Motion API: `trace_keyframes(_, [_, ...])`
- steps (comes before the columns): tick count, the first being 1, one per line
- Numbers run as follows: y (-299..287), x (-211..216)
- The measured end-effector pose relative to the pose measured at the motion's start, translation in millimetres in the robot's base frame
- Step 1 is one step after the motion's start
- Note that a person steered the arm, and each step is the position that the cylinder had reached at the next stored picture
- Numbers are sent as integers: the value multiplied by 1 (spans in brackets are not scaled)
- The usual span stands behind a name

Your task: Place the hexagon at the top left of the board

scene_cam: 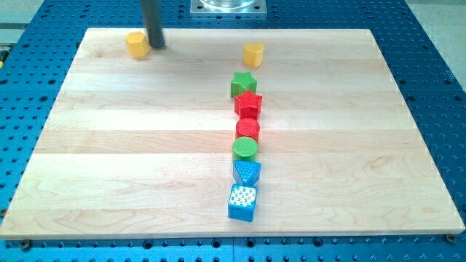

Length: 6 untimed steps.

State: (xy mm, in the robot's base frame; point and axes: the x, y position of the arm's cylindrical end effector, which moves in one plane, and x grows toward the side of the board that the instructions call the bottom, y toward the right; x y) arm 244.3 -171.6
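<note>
The yellow hexagon block (136, 44) lies near the board's top left corner. My tip (156, 45) stands just to the right of it, touching or nearly touching its right side. A yellow heart-shaped block (253, 53) lies near the top middle of the board. Below it a column of blocks runs down the middle: a green star (244, 84), a red star (248, 104), a red cylinder (247, 129), a green cylinder (245, 149), a blue triangle (247, 172) and a blue cube (242, 201).
The wooden board (131, 160) lies on a blue perforated table (437, 87). A metal mounting plate (228, 6) sits beyond the board's top edge at the middle.
</note>
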Motion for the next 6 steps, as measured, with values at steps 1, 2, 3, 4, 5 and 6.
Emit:
trace_keyframes(1, [-13,2])
trace_keyframes(2, [7,7])
trace_keyframes(3, [22,49])
trace_keyframes(4, [9,52])
trace_keyframes(5, [-23,52])
trace_keyframes(6, [-30,52])
